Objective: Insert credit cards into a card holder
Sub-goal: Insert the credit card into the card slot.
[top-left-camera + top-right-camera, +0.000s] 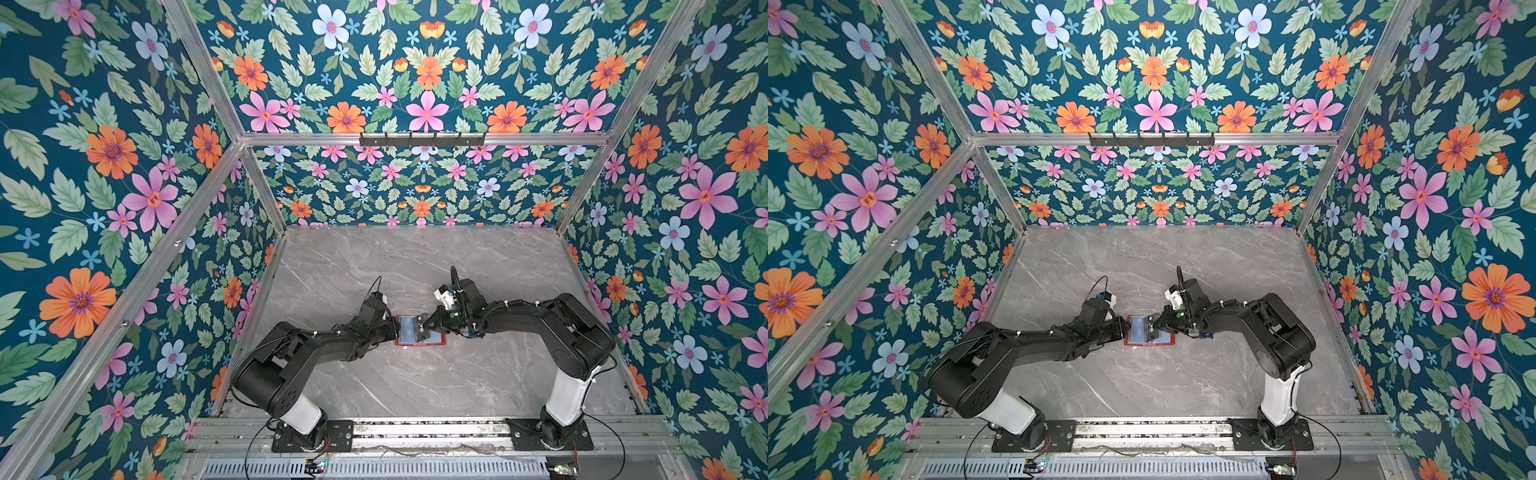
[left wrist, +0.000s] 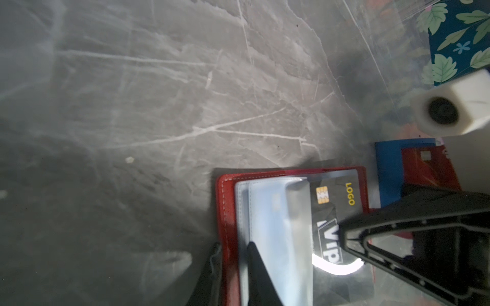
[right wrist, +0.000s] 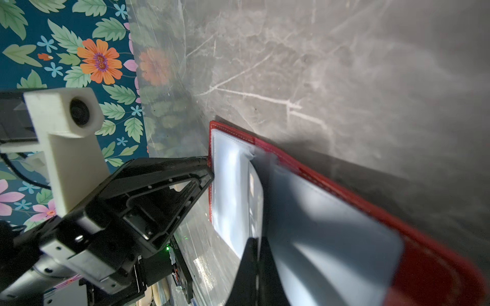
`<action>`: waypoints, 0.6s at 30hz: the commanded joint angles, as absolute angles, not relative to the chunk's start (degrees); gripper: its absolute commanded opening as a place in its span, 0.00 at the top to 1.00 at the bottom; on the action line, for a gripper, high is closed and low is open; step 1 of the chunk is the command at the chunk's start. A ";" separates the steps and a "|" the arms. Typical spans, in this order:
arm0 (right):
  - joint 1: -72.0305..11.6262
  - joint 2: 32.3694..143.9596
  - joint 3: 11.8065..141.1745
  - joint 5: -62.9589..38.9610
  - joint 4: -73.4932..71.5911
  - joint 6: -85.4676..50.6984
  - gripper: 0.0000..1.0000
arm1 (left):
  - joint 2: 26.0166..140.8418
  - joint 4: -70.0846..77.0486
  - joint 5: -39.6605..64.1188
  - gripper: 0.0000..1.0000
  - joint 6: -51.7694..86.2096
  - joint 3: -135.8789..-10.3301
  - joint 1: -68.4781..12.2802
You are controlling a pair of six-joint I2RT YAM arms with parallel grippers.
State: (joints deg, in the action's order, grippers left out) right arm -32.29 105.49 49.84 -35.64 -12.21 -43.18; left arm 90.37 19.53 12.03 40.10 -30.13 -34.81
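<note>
Just toward six o'clock from the middle of the grey marble-look table [image 1: 415,257], a small red leather-look booklet card holder [image 1: 419,344] is lying open, its clear plastic sleeves facing up in both top views.

From three o'clock, the right gripper [image 3: 256,243] is reaching over it with its jaws pressed together on a dark plastic credit card [image 2: 328,212]. I am reading "LOGO" in yellow letters on that card, "VIP" in big white ones, and there is a gold chip beside them. The card is slanting over the holder's right-hand page, and its nine o'clock edge is sitting under a lifted clear sleeve [image 2: 278,225].

From nine o'clock, the left gripper [image 2: 234,245] is meeting the holder's outer edge. Its jaws are standing only narrowly apart, one fingertip [image 2: 216,254] outside the stitched red cover and one on the sleeves. I cannot tell whether it is actually clamping.

At the holder's three o'clock side, a blue open tray [image 2: 387,172] is lying with a red card [image 2: 424,167] in it. No writing on that card is legible.
</note>
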 commanded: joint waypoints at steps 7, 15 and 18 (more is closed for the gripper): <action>-32.71 105.08 48.98 -31.30 -11.24 -44.81 0.89 | 90.18 10.28 12.13 0.81 40.98 -29.00 -35.40; -34.57 102.65 52.30 -26.47 -1.61 -40.90 0.62 | 89.37 9.98 11.78 0.81 40.97 -28.61 -35.49; -35.53 102.22 54.42 -24.12 2.42 -39.26 0.56 | 89.54 10.17 12.08 0.81 40.96 -28.57 -35.47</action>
State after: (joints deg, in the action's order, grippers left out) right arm -34.89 102.78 53.17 -27.83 -3.60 -41.56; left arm 89.06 18.79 12.08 40.71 -29.12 -35.42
